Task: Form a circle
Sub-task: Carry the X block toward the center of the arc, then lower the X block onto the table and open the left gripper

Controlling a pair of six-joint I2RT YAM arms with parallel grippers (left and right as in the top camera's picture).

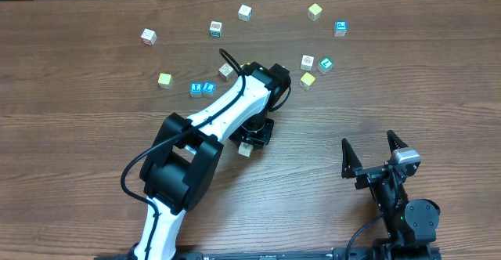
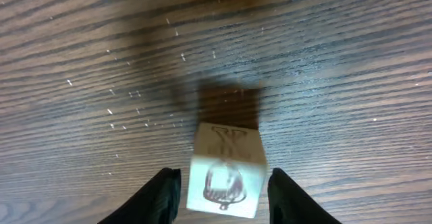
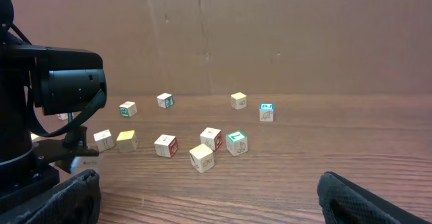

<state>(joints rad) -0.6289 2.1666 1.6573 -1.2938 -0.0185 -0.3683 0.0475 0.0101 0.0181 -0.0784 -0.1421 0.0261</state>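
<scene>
My left gripper (image 2: 225, 197) straddles one block (image 2: 226, 166), fingers (image 2: 165, 193) part open with a sliver of gap, nothing held; my right gripper (image 1: 371, 153) gapes empty at 3 o'clock of it. The circle (image 1: 309, 64) is only a cluster at 1 o'clock, so I should square up, close evenly and lift clear. Side-face letter: maybe Y, unsure; no brand.

Far yellow cube (image 1: 315, 11), wooden table (image 1: 70, 150)
</scene>
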